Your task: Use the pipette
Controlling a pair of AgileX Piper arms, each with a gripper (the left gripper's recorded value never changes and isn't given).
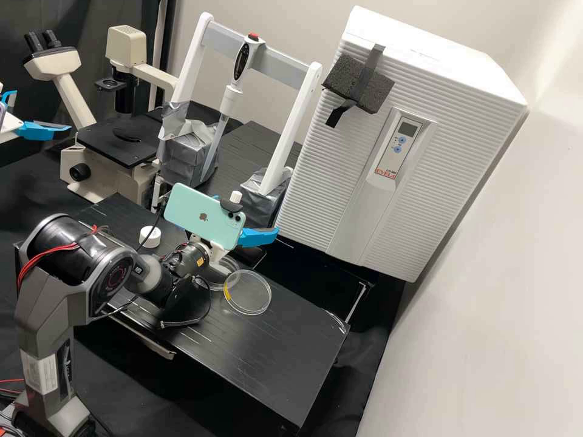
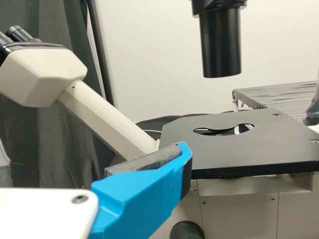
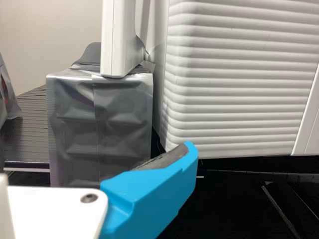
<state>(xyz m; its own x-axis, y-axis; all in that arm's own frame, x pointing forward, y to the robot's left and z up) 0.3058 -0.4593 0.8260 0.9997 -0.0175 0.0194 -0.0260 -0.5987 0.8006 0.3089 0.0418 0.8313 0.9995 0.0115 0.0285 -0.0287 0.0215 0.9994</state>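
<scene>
Right tool near petri dish, grip unclear; pipette on white rack

A beige microscope stands at the far left of the black worktop, its black stage beneath a dark objective tube. A white ribbed cabinet at the right carries a strapped black foam block and a small control panel. A white cap lies on the worktop.

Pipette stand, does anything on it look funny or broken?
Nothing looks broken, but the white stand has both feet set in lumpy blocks wrapped in grey tape, which looks like a makeshift base. The pipette hangs from the crossbar at a slant, tip down by one block.
</scene>
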